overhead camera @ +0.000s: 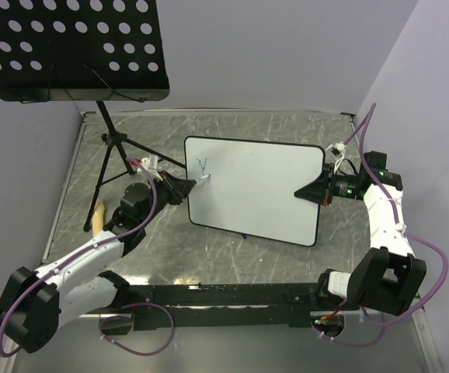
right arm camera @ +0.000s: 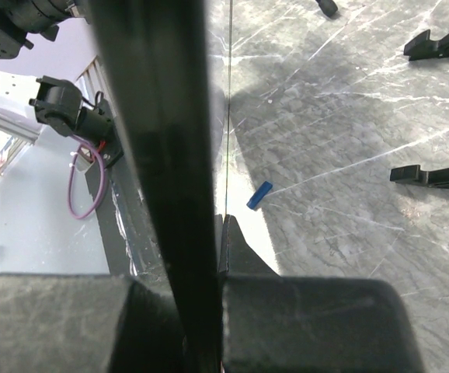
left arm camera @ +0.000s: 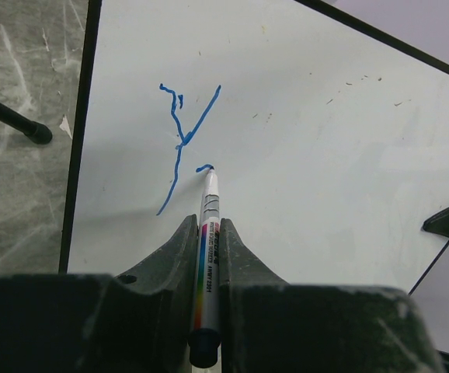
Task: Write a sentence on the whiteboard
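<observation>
Grey marble counter (overhead camera: 287, 128) on my screen. The whiteboard (overhead camera: 263, 194) sits mid-counter, with my right tool (overhead camera: 306, 193) clamped on its right edge. Now my left tool (left arm camera: 206, 227) grips the marker (left arm camera: 207, 241), tip touching the board. The sentence (left arm camera: 182, 140) is barely begun: a blue Y and one small stroke, so nearly all is left. No containers in view.

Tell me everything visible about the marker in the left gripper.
The marker is a slim white pen with a rainbow stripe and small print along its barrel, and a black rear end. The left gripper is shut on its barrel. It points away from the wrist camera, its tip touching the whiteboard at a short blue stroke beside a blue Y.
</observation>
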Tool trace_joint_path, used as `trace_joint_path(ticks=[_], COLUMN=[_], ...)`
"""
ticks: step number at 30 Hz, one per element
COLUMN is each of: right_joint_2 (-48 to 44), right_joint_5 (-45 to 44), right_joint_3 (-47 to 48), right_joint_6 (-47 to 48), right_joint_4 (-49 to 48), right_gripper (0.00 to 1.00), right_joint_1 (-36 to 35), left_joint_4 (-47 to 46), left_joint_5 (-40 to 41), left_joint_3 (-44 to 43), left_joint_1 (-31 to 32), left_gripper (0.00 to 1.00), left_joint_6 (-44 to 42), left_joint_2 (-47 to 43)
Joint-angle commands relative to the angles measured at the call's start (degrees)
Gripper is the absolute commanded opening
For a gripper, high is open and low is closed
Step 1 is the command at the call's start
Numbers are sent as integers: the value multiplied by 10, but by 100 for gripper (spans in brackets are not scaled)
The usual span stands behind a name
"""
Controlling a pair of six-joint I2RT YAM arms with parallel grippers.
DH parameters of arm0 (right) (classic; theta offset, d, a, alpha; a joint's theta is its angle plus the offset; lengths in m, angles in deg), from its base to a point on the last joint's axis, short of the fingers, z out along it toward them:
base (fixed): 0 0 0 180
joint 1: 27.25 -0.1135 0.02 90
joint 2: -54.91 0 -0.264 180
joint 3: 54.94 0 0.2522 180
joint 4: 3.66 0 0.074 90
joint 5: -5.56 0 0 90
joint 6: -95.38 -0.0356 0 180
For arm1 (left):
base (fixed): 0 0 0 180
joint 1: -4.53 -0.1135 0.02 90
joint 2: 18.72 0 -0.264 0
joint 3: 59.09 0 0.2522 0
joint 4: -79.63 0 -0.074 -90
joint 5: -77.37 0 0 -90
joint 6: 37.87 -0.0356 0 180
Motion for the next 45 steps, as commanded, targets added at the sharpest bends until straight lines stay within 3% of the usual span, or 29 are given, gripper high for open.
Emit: trace_joint_path(ticks=[1, 26, 45], right_joint_2=[-7, -8, -9], right_joint_5=[139, 140, 140], right_joint_3=[35, 36, 36], right_joint_6=[32, 31, 33], right_joint_4=[3, 2, 3], right_gripper=[0, 0, 0], right_joint_1=[-5, -6, -5], left_joint_4=[-7, 76, 75], left_joint_5=[-20, 14, 44], left_joint_3=[-10, 3, -25], left_joint_1=[0, -1, -6], left_gripper=[1, 1, 1], left_joint_6=[2, -14, -24], left_joint_2=[0, -3, 2])
